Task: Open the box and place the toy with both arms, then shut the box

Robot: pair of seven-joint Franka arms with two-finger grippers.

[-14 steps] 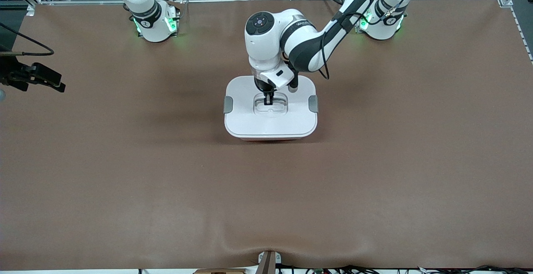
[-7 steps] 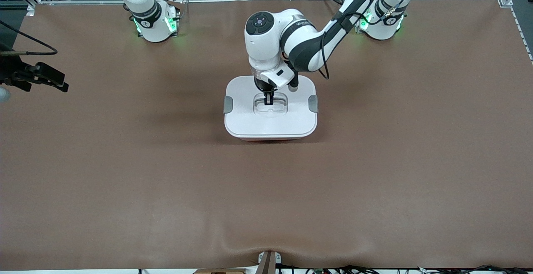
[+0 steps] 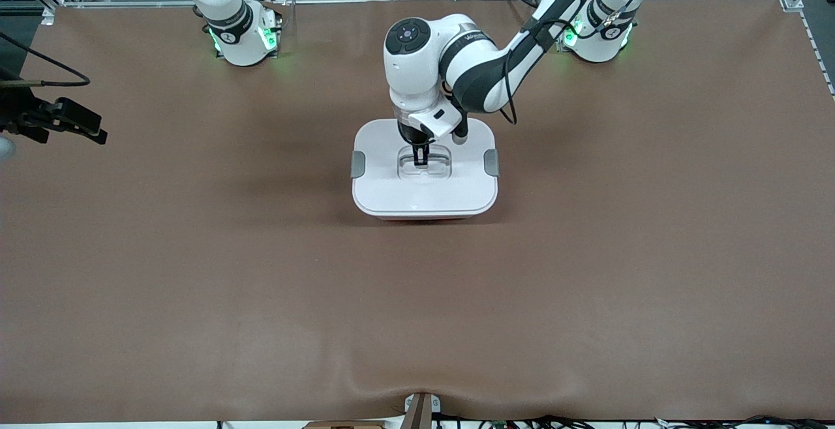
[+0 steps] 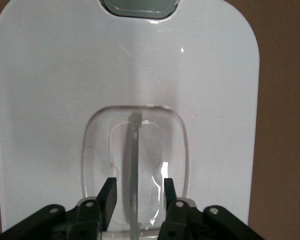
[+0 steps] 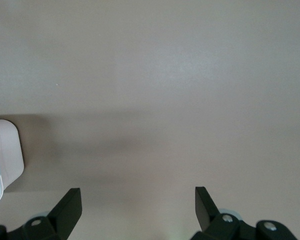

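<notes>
- Box (image 3: 424, 184) sits mid-counter (image 3: 587, 272), white lid on, grey clips at both short ends. No toy is visible; whether it is inside, I cannot tell.
- My left pincer (image 4: 137, 197) is low in the lid's recessed handle well (image 4: 135, 165), jaws partly spread, one either side of the thin handle bar (image 4: 134, 165), gripping nothing.
- My right pincer (image 5: 137, 200) hangs spread wide and empty over bare counter at the right arm's end, waiting.
- Risk: lifting straight out, a finger (image 4: 109, 197) could catch the bar and drag the lid up or skew.
- Risk: the clips may not be latched, so the lid could come loose.
</notes>
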